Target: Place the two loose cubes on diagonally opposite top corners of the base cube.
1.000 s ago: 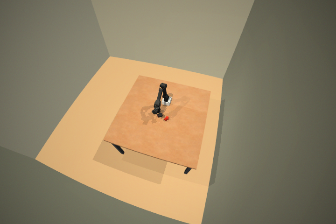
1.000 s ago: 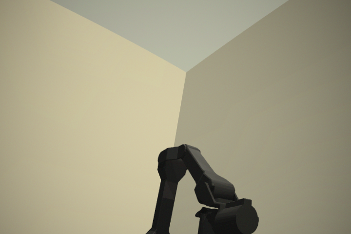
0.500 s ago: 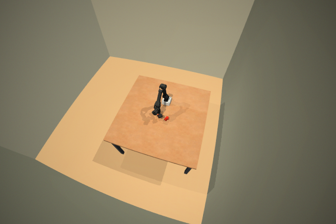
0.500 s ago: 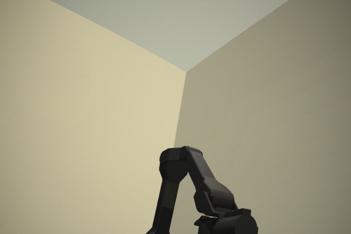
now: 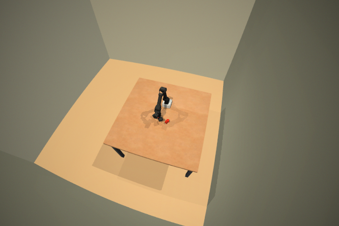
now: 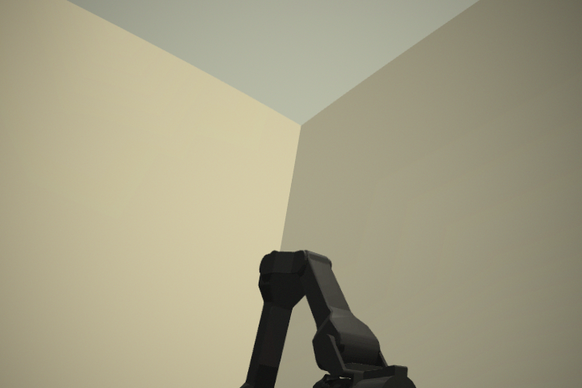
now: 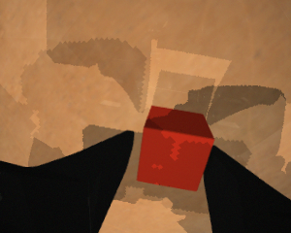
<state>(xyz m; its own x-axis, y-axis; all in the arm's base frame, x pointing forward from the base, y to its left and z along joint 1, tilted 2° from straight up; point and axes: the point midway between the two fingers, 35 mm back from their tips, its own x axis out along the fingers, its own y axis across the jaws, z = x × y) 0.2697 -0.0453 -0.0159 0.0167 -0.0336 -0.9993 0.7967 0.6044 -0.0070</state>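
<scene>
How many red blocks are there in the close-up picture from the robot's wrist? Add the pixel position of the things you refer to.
1. The red cube [image 7: 175, 160] [image 5: 158, 117] is between the two black fingers of the pincer [image 7: 169, 146] [image 5: 158, 117]. More might be hidden behind those fingers.

Between the gripper [image 5: 158, 117] [image 7: 169, 146]'s fingers, a red cube [image 7: 172, 157] takes up most of the gap. In the wrist view a narrow slit separates it from the left-hand finger [image 7: 118, 157]; along the right-hand finger [image 7: 225, 184] no space shows, and contact cannot be told. Above the cube in that view, no finger crosses the passage. In the top view, a red cluster [image 5: 166, 121] stands near the gripper's right, an obstacle to a low sideways pass. Below, the table [image 5: 180, 138] [image 7: 257, 49] limits descent.
</scene>
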